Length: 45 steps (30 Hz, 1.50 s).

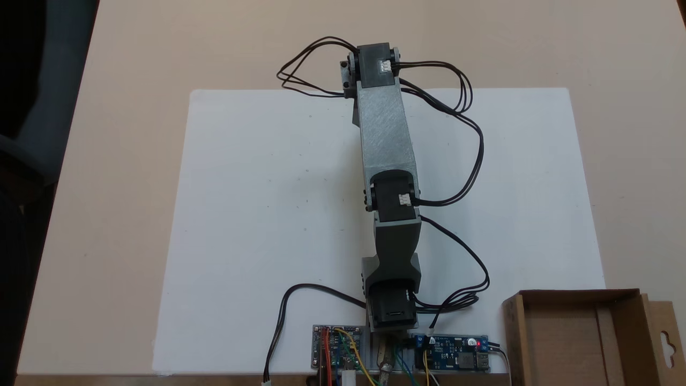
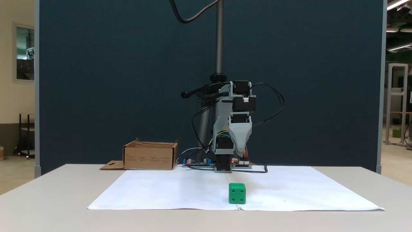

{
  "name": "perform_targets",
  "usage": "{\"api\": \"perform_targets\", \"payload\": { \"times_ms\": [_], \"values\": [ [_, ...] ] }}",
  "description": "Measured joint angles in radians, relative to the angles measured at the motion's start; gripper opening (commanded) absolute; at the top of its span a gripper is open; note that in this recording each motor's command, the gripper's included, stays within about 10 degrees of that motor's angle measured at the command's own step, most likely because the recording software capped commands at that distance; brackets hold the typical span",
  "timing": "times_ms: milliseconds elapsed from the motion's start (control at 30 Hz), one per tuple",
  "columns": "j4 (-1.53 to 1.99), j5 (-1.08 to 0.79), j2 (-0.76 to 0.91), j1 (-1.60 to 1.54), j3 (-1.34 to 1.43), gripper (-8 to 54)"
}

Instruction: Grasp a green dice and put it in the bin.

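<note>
The green dice [image 2: 237, 193] sits on the white paper [image 2: 180, 190] near its front edge, pips facing the camera. My gripper [image 2: 239, 151] hangs tip-down well above the table and roughly over the dice, far from the arm's base. Only one grey wedge-shaped jaw faces this camera, so I cannot tell whether the jaws are apart. Nothing shows in it. The bin [image 2: 149, 156] is a brown cardboard box to the left of the arm's base in that fixed view. From above, the bin [image 1: 581, 294] lies at the lower right, and the outstretched arm [image 1: 386, 134] runs up the middle of the paper.
Circuit boards [image 1: 453, 351] and loose black cables [image 1: 471, 161] lie around the arm's base. A metal pole [image 2: 219, 38] rises behind the arm. The bin's flap with a hang-hole [image 1: 667, 340] sticks out at its side. The tan table [image 1: 107, 161] extends beyond the paper.
</note>
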Motion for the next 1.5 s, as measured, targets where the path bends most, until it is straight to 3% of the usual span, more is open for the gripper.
{"api": "perform_targets", "payload": {
  "times_ms": [700,1067,1500],
  "values": [
    [0.04,0.054,-0.041,-0.057,-0.043,39.3],
    [0.041,0.058,-0.258,-0.032,-0.181,40.2],
    [0.041,0.058,-0.354,0.028,-0.276,40.2]
  ]
}}
